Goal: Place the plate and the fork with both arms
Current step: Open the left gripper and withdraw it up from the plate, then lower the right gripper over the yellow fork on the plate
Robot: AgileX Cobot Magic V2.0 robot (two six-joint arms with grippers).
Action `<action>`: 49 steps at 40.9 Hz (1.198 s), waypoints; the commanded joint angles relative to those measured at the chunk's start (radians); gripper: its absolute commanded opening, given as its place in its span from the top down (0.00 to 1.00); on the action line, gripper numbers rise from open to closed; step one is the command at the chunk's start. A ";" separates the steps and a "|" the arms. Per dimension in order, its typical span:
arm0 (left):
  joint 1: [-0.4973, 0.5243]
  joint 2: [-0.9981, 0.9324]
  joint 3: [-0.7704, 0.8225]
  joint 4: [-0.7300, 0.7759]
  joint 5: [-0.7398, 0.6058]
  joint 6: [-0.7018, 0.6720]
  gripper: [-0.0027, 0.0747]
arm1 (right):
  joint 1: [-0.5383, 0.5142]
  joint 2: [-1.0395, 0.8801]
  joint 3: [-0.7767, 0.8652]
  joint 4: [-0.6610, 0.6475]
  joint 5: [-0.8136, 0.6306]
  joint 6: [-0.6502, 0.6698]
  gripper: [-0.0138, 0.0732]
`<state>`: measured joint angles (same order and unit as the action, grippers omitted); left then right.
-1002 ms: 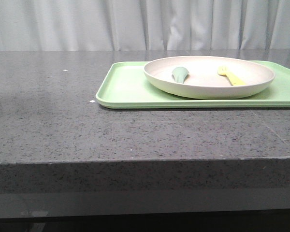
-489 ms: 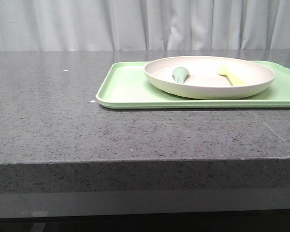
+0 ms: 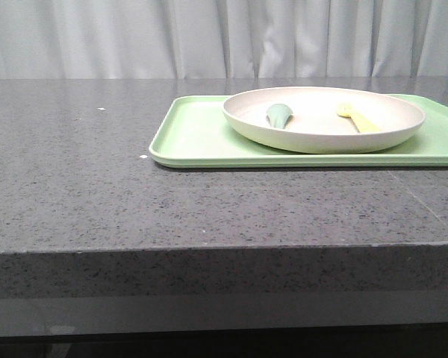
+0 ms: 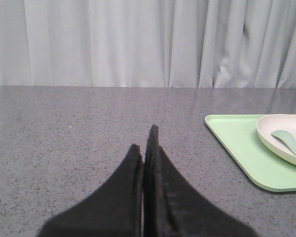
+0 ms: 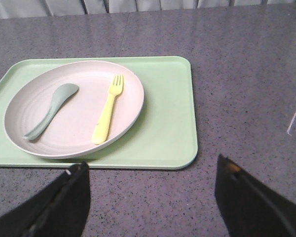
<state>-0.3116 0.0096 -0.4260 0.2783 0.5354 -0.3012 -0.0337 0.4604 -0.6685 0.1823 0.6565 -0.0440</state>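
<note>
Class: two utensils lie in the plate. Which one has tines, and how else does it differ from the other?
The fork: pale yellow, tined, straight-handled. The spoon beside it is sage green with a rounded bowl.

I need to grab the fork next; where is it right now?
The fork lies flat inside the plate, on the plate's right half in the front view, apart from the spoon. The plate sits on the tray.

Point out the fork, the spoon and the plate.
fork (image 5: 107,112): right wrist view, middle of its yellow handle.
spoon (image 5: 52,111): right wrist view, midway along its green handle.
plate (image 5: 79,129): right wrist view, bare floor between the two utensils.
</note>
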 commanded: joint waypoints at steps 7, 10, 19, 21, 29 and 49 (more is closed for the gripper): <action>0.002 -0.016 0.018 -0.007 -0.084 -0.013 0.99 | -0.002 0.028 -0.034 0.012 -0.064 -0.006 0.20; 0.002 -0.016 0.018 -0.007 -0.084 -0.013 0.99 | -0.002 0.058 -0.036 0.012 -0.062 -0.006 0.20; 0.002 -0.016 0.018 -0.007 -0.084 -0.013 0.99 | 0.013 0.238 -0.094 0.015 -0.059 -0.006 0.20; 0.002 -0.016 0.018 -0.007 -0.084 -0.013 0.99 | 0.024 0.284 -0.118 0.015 -0.060 -0.006 0.20; 0.002 -0.016 0.018 -0.007 -0.084 -0.013 0.99 | 0.097 0.499 -0.248 0.015 -0.050 -0.006 0.21; 0.002 -0.016 0.018 -0.007 -0.084 -0.013 0.99 | 0.247 0.965 -0.579 0.015 0.062 0.114 0.26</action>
<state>-0.3116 -0.0059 -0.3827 0.2701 0.5354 -0.3032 0.2045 1.4098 -1.1776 0.1900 0.7383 0.0346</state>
